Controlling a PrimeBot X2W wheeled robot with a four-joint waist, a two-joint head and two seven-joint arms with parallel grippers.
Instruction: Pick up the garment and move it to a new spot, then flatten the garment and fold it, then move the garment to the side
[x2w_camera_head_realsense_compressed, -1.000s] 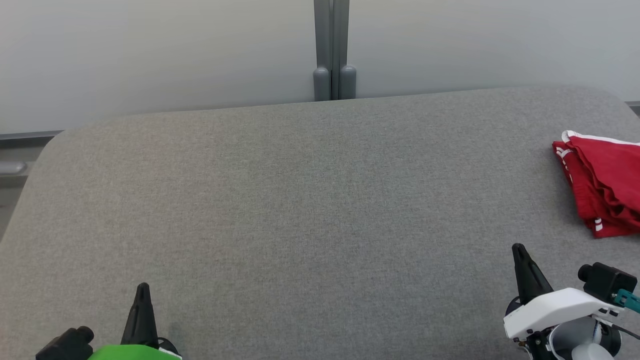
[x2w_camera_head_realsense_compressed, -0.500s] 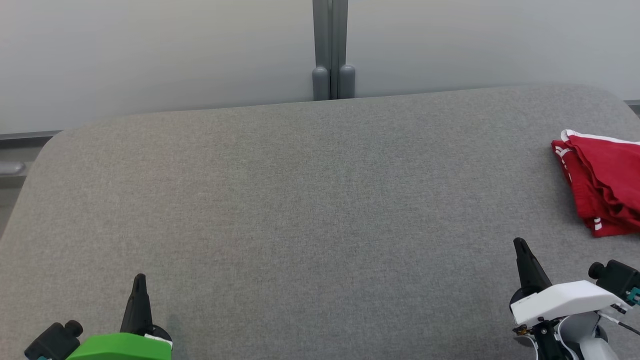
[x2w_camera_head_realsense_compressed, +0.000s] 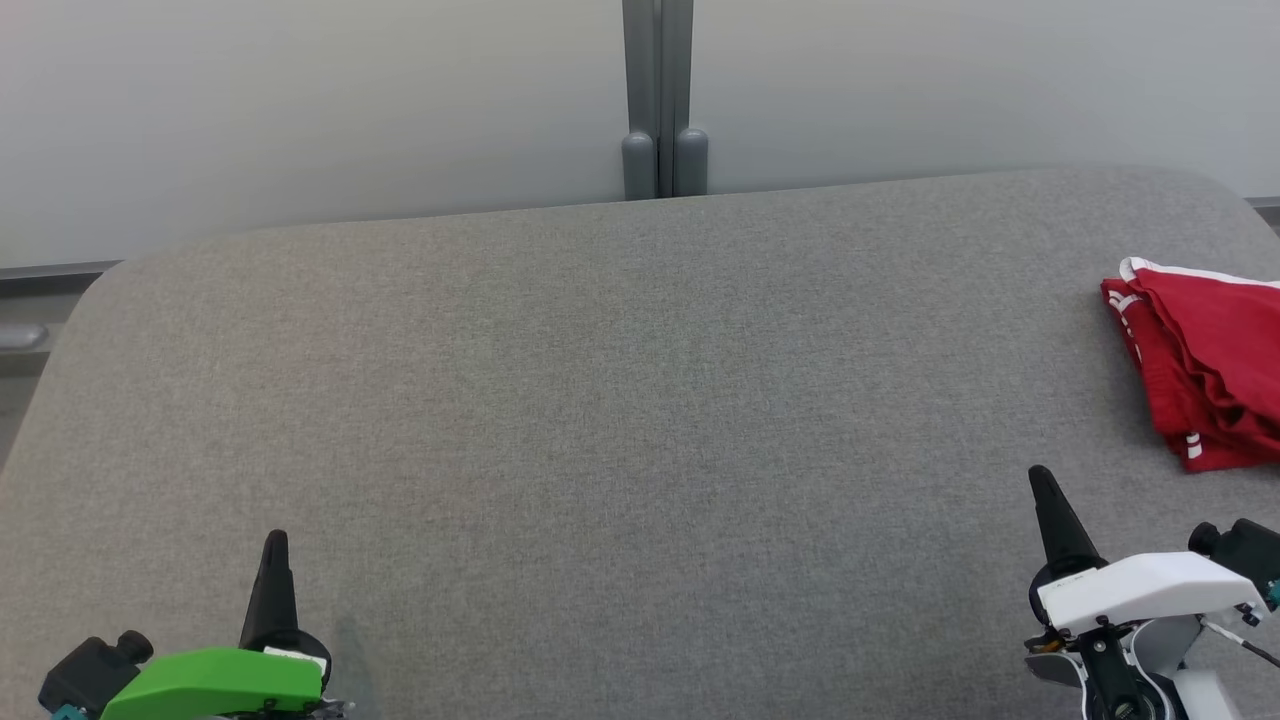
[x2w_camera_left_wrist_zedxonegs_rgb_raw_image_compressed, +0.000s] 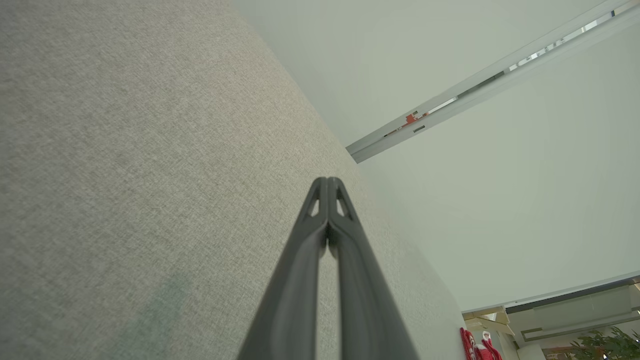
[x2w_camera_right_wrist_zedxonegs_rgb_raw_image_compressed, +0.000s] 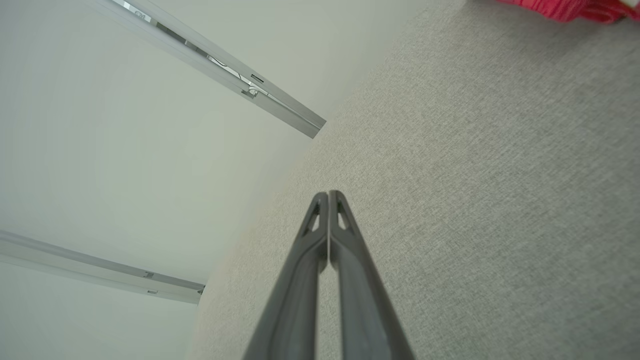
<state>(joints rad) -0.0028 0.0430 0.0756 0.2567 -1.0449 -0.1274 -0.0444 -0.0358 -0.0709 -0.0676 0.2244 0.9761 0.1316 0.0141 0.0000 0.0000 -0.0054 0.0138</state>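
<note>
You've got a grey fabric counter (x2w_camera_head_realsense_compressed: 600, 400) with rounded far corners, pale wall panels (x2w_camera_head_realsense_compressed: 300, 100) right behind it, and a grey post (x2w_camera_head_realsense_compressed: 659, 90) at the panel joint. Light's flat and even.

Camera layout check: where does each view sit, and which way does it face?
Head view: on the head, looking forward and down at the grey table; left gripper lower left, right gripper lower right, both shut.
Left wrist view: on that wrist, along its shut fingers, across table to wall.
Right wrist view: likewise, from the right wrist.
Shared: all three catch the red garment.
</note>
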